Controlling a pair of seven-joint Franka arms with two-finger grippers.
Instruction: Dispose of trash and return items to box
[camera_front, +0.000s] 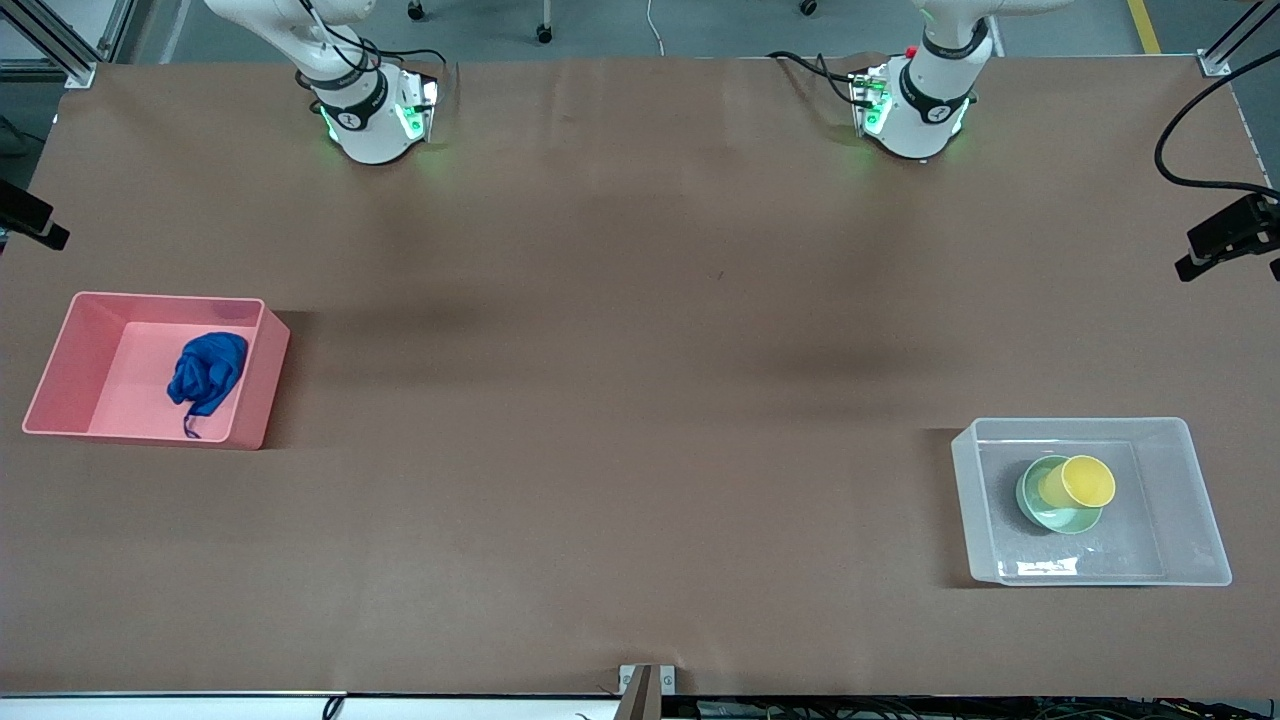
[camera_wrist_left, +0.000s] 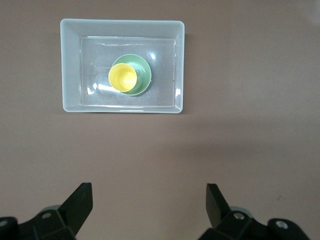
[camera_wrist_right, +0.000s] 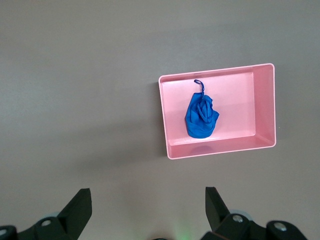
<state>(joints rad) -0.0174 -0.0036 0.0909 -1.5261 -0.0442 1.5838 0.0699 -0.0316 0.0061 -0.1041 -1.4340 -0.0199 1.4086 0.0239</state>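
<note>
The deep-blue trash wad (camera_front: 206, 372) lies in the pink bin (camera_front: 70, 350) at the right arm's end of the table; both show in the right wrist view, wad (camera_wrist_right: 201, 118) and bin (camera_wrist_right: 265, 107). The yellow cup (camera_front: 1080, 482) stands in the mint-green bowl (camera_front: 1040, 512) inside the clear box (camera_front: 1195, 500) at the left arm's end; the left wrist view shows cup (camera_wrist_left: 122, 78), bowl (camera_wrist_left: 142, 80) and box (camera_wrist_left: 70, 65). My left gripper (camera_wrist_left: 149, 205) is open and empty, high over bare table. My right gripper (camera_wrist_right: 148, 206) is open and empty, high over bare table.
Brown paper covers the table (camera_front: 620, 400). Both arm bases (camera_front: 372, 110) (camera_front: 915, 100) stand along the table's edge farthest from the front camera. My black gripper fingers hang high at the table's ends.
</note>
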